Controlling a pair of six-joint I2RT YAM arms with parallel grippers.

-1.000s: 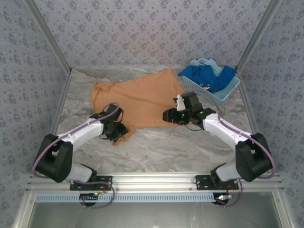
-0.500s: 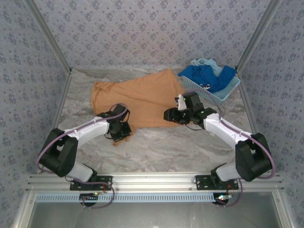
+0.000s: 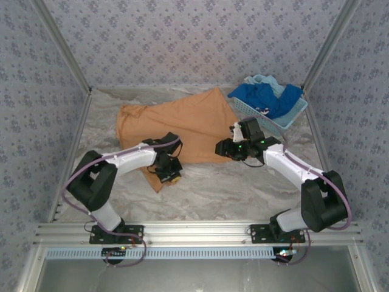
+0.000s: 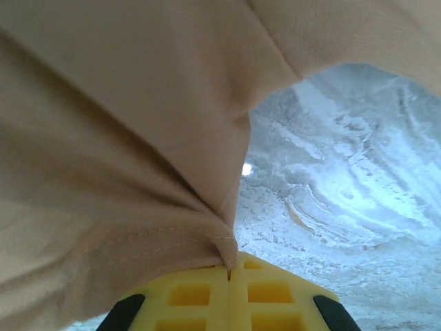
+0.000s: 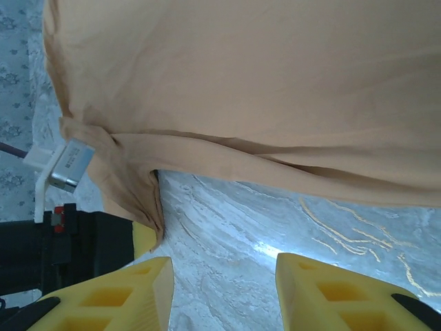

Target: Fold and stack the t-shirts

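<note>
Movement is seen since the earlier frames. The left gripper (image 3: pixel 169 173) has been carried rightward along the near edge of the orange-tan t-shirt (image 3: pixel 176 121), and the shirt's near-left corner has been dragged with it into a narrow flap. The right gripper (image 3: pixel 227 148) has been shifted only slightly to the right.

The orange-tan t-shirt is spread over the middle of the worktop (image 3: pixel 243 188), reaching toward the far edge, with soft creases along its near hem. In the left wrist view a stitched hem is seen pinched between the clenched yellow fingers (image 4: pixel 200 296) of the left gripper. The right gripper's jaws are held apart over bare worktop just beside the near hem, with nothing grasped.

At the far right corner a royal blue t-shirt (image 3: pixel 267 98) and a pale aqua t-shirt (image 3: pixel 261 79) are heaped in a light blue perforated basket (image 3: pixel 262 119).
</note>
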